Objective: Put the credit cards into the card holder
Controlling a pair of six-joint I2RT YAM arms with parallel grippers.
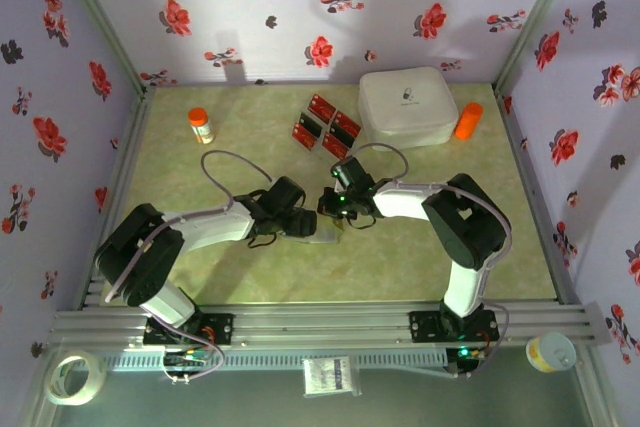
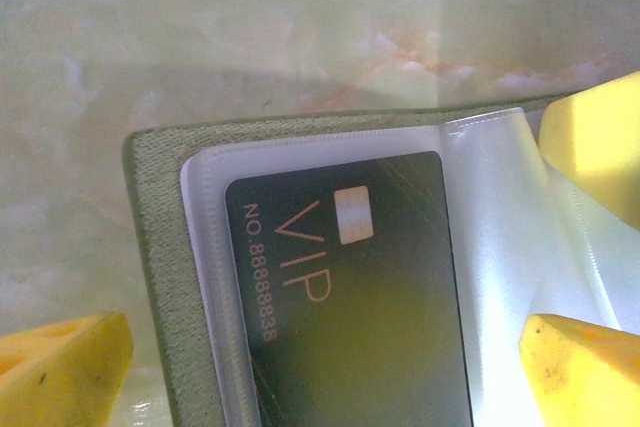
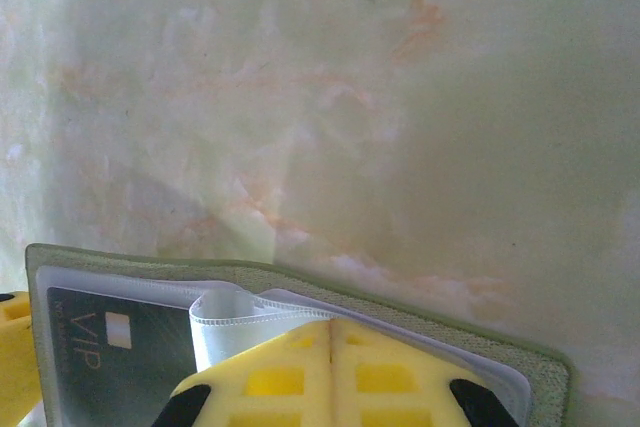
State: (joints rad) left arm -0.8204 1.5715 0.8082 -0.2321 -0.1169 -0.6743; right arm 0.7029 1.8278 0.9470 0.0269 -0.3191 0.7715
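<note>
The left gripper (image 1: 303,225) hangs mid-table (image 1: 390,267), jaws wide apart over the open holder (image 2: 155,247), whose clear sleeve (image 3: 225,322) the right gripper (image 3: 330,342) clamps, while the cards (image 1: 325,125) lie farther back beside the box (image 1: 408,105).

Green marbled table (image 1: 380,267), red credit cards (image 1: 327,125), white box (image 1: 408,104), open card holder (image 2: 160,247)

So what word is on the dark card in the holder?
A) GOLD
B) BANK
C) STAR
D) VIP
D: in the left wrist view, the dark card tucked in the clear sleeve of the holder has VIP printed on it, beside a small chip.
</note>
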